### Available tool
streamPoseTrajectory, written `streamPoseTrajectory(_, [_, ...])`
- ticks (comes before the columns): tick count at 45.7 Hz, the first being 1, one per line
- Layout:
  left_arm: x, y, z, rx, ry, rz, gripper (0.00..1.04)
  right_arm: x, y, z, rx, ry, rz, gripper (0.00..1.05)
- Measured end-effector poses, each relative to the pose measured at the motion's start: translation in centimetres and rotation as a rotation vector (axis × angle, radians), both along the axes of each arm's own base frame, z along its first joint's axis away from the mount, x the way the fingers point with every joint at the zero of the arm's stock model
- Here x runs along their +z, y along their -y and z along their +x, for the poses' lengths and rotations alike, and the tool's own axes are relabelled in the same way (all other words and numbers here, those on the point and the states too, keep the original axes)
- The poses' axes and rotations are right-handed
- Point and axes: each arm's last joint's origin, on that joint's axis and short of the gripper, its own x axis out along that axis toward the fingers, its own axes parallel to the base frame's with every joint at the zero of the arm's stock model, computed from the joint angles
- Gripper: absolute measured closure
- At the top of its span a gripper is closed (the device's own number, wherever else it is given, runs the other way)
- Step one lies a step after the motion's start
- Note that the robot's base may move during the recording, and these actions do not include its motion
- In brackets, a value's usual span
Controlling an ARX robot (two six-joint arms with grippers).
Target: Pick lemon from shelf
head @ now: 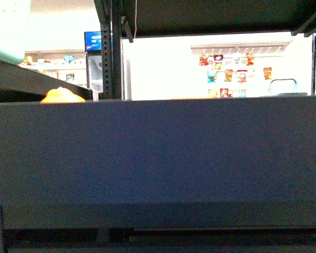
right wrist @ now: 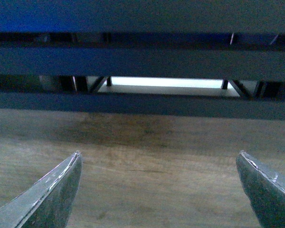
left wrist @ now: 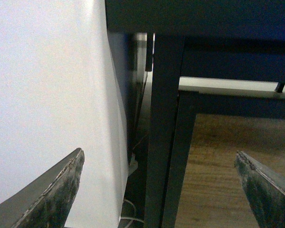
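The shelf fills the front view, and the dark front wall of a tray (head: 158,153) blocks most of it. A perforated upright post (head: 110,52) rises behind. Just above the tray's rim at the left peeks the rounded top of a yellow-orange fruit (head: 62,96), seemingly the lemon; the rest of it is hidden. Neither arm shows in the front view. My left gripper (left wrist: 157,154) is open, low beside a dark shelf post (left wrist: 164,118), with nothing between its fingers. My right gripper (right wrist: 159,154) is open over the floor, facing the shelf's low dark rails (right wrist: 142,61).
A white panel (left wrist: 47,95) stands close to the left gripper, with white cable (left wrist: 128,209) at its foot. Wooden floor (right wrist: 142,180) lies under both grippers. Far behind the shelf is a bright wall with hanging snack packets (head: 231,74), and a pale green container (head: 8,31) is near, at the upper left.
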Motion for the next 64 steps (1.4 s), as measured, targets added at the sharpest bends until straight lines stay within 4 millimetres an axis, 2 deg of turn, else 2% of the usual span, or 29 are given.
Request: streamPoseTrajectory(64, [0.0, 0.0, 0.0, 0.001, 0.0, 0.0, 0.08, 0.0, 0.0, 0.0, 0.0, 0.0, 0.0, 0.08])
